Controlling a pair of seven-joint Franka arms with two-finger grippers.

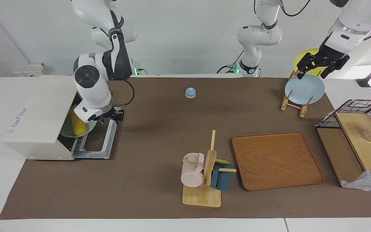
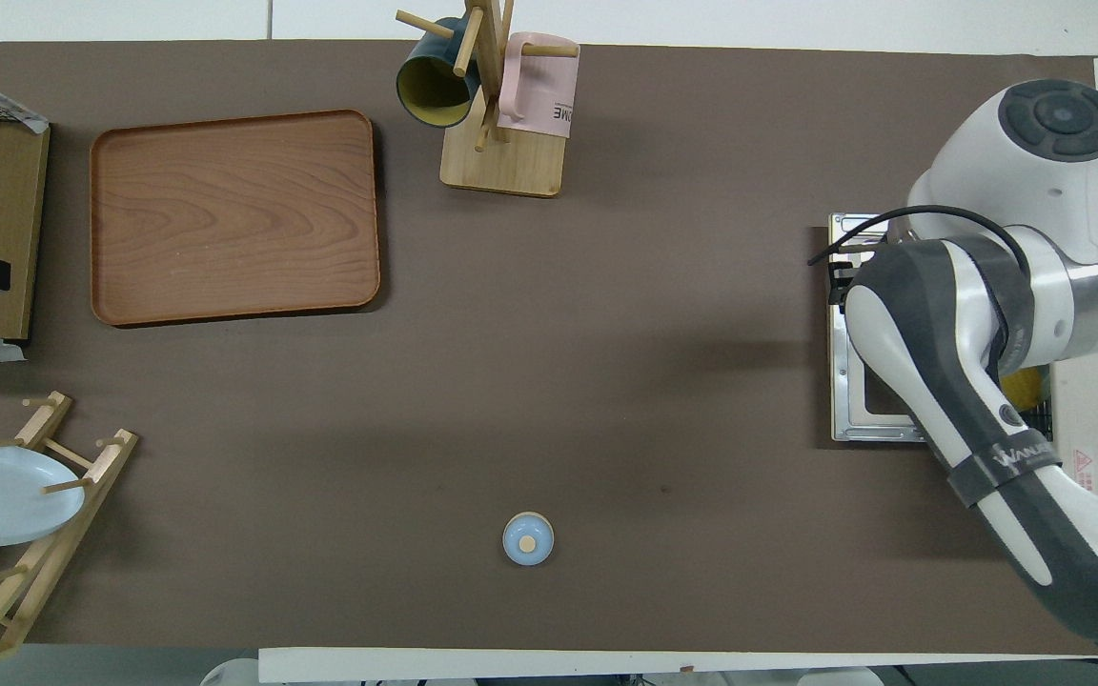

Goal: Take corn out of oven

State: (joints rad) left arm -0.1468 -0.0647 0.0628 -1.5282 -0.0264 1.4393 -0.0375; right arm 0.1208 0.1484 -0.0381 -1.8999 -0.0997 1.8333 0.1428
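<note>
The oven (image 1: 40, 119) is a cream-white box at the right arm's end of the table. Its glass door (image 1: 103, 141) lies folded down flat on the mat. The yellow corn (image 1: 77, 124) lies on a green plate (image 1: 89, 129) on the rack just inside the opening. A sliver of the corn (image 2: 1024, 386) shows in the overhead view under the arm. My right gripper (image 1: 109, 117) is low over the open door, right at the oven's mouth beside the plate's rim. My left gripper (image 1: 312, 72) is open and empty, up over the blue plate (image 1: 304, 90).
A wooden plate rack (image 1: 293, 103) holds the blue plate and a yellow plate (image 1: 304, 56). A wooden tray (image 1: 277, 161), a mug tree (image 1: 204, 174) with a pink and a dark blue mug, a small blue bell (image 1: 190, 92) and a black wire basket (image 1: 354, 112) also stand on the mat.
</note>
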